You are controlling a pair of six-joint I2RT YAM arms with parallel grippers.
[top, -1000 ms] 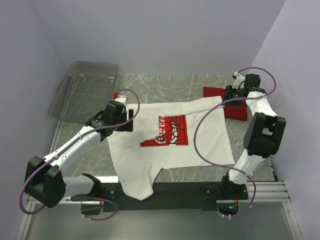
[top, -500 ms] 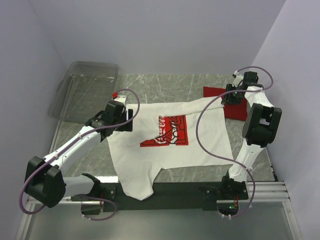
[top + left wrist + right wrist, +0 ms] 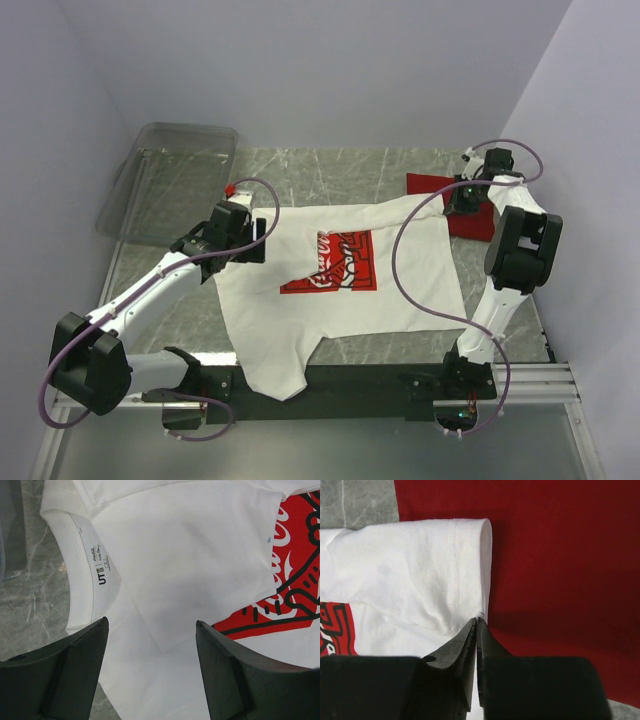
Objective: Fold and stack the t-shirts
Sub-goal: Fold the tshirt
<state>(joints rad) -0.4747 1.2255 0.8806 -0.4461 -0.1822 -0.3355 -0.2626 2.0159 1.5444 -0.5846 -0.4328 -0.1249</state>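
Observation:
The white t-shirt [image 3: 340, 300] with a red square graphic [image 3: 335, 262] lies spread on the table, one sleeve hanging over the near edge. My left gripper [image 3: 260, 240] is open and hovers over the shirt beside the collar [image 3: 82, 570]; its jaws [image 3: 151, 622] hold nothing. My right gripper [image 3: 457, 200] is shut on the bottom hem of the white shirt [image 3: 420, 570], which is drawn out over the red t-shirt [image 3: 476, 222] at the back right. In the right wrist view the closed jaws [image 3: 477, 621] sit where the white hem meets the red cloth [image 3: 560, 555].
A clear plastic bin [image 3: 170, 180] stands at the back left, partly over the table edge. Purple walls close in on the back and both sides. A black rail [image 3: 340, 385] with the arm bases runs along the near edge.
The right arm's elbow has swung back a little and its gripper has shifted slightly over the red t-shirt. The left arm has not moved.

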